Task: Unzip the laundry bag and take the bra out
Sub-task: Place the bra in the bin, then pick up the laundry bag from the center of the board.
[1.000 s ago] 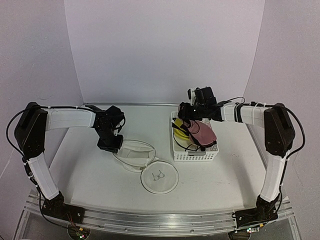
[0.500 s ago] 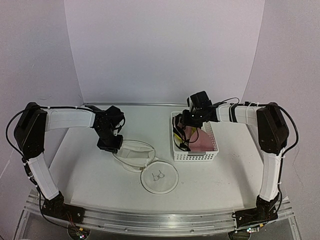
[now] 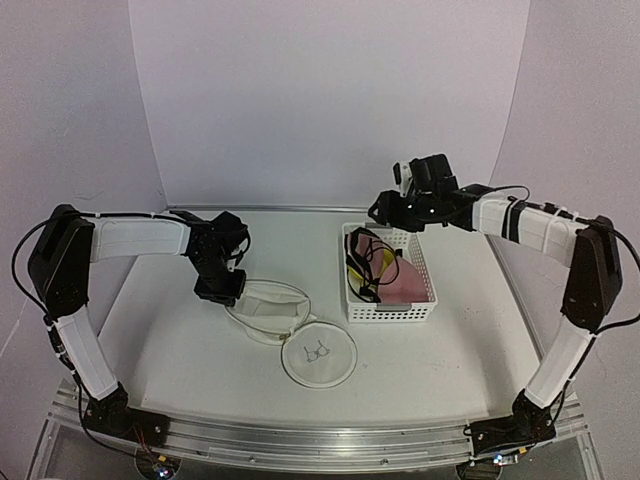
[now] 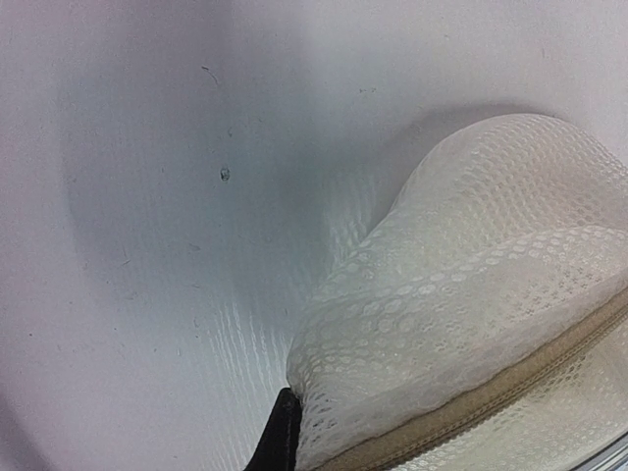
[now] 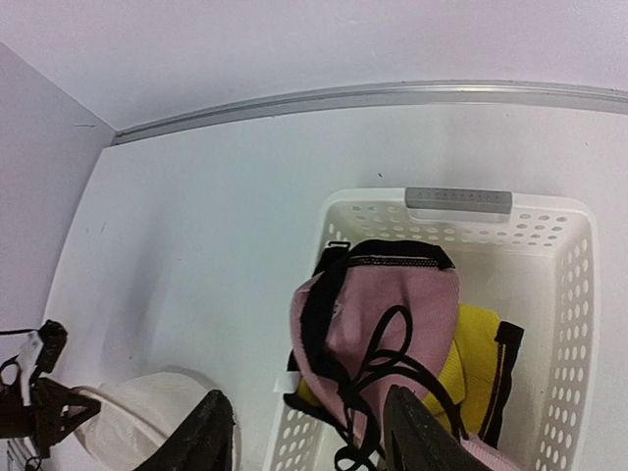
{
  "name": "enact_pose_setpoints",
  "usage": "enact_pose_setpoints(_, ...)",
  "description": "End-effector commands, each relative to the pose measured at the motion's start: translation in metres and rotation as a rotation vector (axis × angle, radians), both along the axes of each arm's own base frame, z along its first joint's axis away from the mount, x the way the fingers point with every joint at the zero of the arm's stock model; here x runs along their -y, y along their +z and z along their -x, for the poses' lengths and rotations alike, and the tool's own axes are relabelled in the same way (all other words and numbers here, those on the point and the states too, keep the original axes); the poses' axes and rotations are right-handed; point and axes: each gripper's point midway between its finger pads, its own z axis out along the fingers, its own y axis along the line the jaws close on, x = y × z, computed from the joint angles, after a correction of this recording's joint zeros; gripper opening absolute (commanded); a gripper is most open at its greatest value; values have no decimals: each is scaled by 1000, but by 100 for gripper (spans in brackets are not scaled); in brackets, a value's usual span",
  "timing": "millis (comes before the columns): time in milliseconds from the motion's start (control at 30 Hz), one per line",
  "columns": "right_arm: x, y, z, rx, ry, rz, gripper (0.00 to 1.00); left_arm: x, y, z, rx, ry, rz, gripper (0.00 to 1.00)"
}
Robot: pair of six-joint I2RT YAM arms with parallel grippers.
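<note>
The laundry bag lies unzipped left of the middle of the table, with its round face bearing the bra drawing flopped toward the front. My left gripper is shut on the bag's left mesh edge; one black fingertip shows under the mesh. The bra, pink and yellow with black straps, lies in the white basket. My right gripper hovers open and empty above the basket's far end. In the right wrist view the bra lies below the spread fingers.
The white perforated basket stands right of the middle, close to the bag's right side. The back wall's metal edge runs just behind the basket. The bag's mesh shows at the lower left of the right wrist view.
The right gripper lowered the bra into the basket, let go of it, then rose and drew back toward the far right. The left gripper and bag have not moved.
</note>
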Motion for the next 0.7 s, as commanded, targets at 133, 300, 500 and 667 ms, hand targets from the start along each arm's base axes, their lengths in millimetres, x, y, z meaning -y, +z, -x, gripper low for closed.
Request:
enact_pose_setpoints(133,-16,25,75,-33,176,-113,56,5,8,-6,16,12,24,0)
enact_pose_setpoints(300,-32,11,123,-79,223,-116,57,10,5,-5,-5,10,45,0)
enact_pose_setpoints(500,-41,-40,176,-195,259,-125,58,13,-8,1,-38,8,56,0)
enact_pose_setpoints(667,-35,-87,205,-272,254,-106,59,14,-15,5,-47,6,52,0)
